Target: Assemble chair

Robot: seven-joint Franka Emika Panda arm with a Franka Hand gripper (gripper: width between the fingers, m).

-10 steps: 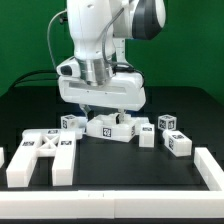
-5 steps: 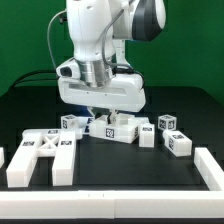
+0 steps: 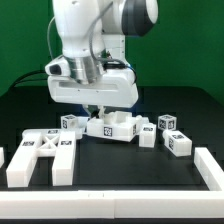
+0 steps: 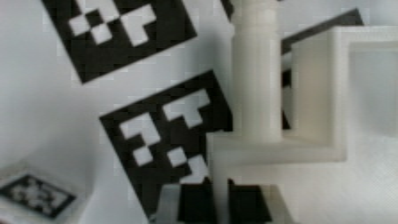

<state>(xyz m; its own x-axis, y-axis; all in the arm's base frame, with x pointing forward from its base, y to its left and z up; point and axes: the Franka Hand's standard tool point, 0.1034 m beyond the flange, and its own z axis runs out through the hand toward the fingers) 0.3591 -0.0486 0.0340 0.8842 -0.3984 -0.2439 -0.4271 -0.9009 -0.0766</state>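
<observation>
- You get bright, even light in the exterior view; the white chair parts (image 3: pixel 40 155) come close to washing out against the black counter (image 3: pixel 120 172).
- The arm (image 3: pixel 95 50) shows mild glare on its shell, and its underside sits in soft shadow.
- Your wrist view is soft and out of focus: the tag (image 4: pixel 151 135) edges smear, and the white part (image 4: pixel 258 80) loses surface detail.

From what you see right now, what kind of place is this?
Probably a robotics lab bench: a black table fenced by white rails, a green backdrop, and white furniture parts carrying printed marker tags.
</observation>
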